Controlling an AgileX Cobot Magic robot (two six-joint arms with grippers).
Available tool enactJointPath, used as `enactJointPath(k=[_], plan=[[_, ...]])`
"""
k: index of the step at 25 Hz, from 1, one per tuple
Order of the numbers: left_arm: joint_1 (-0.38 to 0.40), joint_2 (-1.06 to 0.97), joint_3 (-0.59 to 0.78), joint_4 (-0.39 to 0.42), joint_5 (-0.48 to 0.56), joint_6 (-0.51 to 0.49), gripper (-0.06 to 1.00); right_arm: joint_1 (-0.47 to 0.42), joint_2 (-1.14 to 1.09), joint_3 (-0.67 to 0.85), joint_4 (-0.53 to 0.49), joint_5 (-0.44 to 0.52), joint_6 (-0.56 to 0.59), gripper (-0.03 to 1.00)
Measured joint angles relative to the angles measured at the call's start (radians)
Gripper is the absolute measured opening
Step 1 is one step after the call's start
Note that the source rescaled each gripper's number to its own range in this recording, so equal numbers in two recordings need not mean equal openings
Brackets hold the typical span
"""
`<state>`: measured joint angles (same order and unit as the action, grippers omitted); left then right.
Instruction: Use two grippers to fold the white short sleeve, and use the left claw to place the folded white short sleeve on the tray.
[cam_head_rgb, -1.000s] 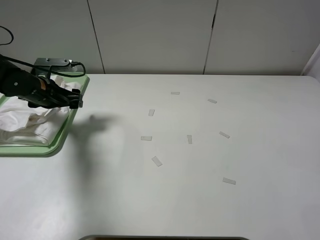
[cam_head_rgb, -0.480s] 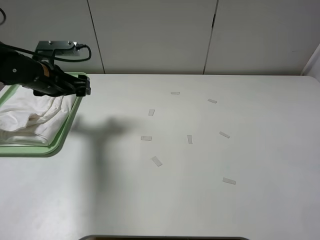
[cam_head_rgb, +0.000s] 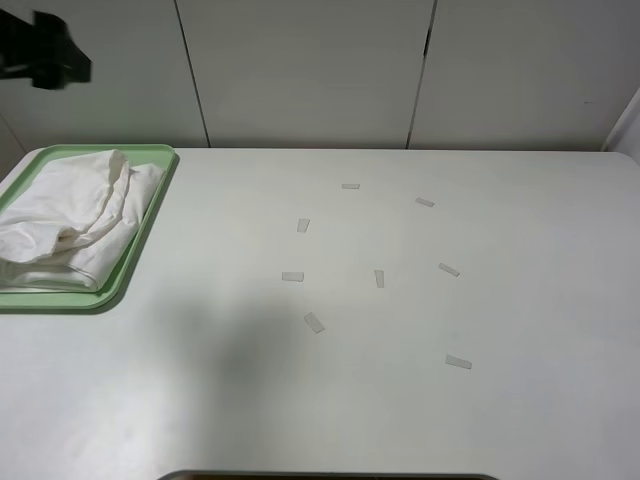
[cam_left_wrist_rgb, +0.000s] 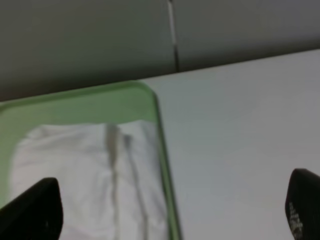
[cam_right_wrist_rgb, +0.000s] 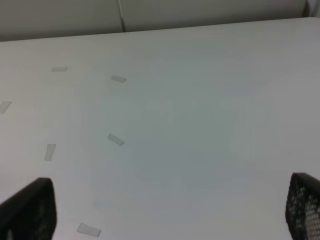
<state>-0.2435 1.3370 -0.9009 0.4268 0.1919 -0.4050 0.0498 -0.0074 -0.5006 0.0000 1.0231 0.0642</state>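
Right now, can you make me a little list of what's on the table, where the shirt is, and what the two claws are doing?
shirt: white T-shirt, folded and rumpled, lying in the tray
tray: pale green tray, at the table's far left edge
table: white table, with small tape strips scattered mid-table
left gripper: left gripper, open, empty, raised above the tray
right gripper: right gripper, open, empty, above bare table

Black arm block (cam_head_rgb: 45, 55); black fingers (cam_right_wrist_rgb: 305, 207) w/ mesh-textured pads.
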Motion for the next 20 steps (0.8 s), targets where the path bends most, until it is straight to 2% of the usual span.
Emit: enactJointPath(k=[1, 3, 6, 9, 11, 16, 19, 20], plan=[[-0.001, -0.029, 0.000, 0.000, 0.020, 0.007, 0.88, 0.000, 0.000, 0.000, 0.000, 0.000, 0.000, 1.00], [-0.002, -0.201, 0.000, 0.000, 0.141, 0.044, 0.88, 0.000, 0.000, 0.000, 0.000, 0.000, 0.000, 1.00], [-0.002, -0.353, 0.000, -0.003, 0.263, 0.082, 0.88, 0.000, 0.000, 0.000, 0.000, 0.000, 0.000, 1.00], [-0.002, -0.562, 0.000, -0.014, 0.438, 0.128, 0.88, 0.000, 0.000, 0.000, 0.000, 0.000, 0.000, 1.00], [-0.002, -0.587, 0.000, -0.016, 0.461, 0.137, 0.88, 0.000, 0.000, 0.000, 0.000, 0.000, 0.000, 1.00], [-0.002, -0.822, 0.000, -0.116, 0.683, 0.274, 0.88, 0.000, 0.000, 0.000, 0.000, 0.000, 0.000, 1.00], [-0.002, -0.960, 0.000, -0.188, 0.831, 0.305, 0.88, 0.000, 0.000, 0.000, 0.000, 0.000, 0.000, 1.00], [-0.002, -0.960, 0.000, -0.188, 0.831, 0.305, 0.88, 0.000, 0.000, 0.000, 0.000, 0.000, 0.000, 1.00]])
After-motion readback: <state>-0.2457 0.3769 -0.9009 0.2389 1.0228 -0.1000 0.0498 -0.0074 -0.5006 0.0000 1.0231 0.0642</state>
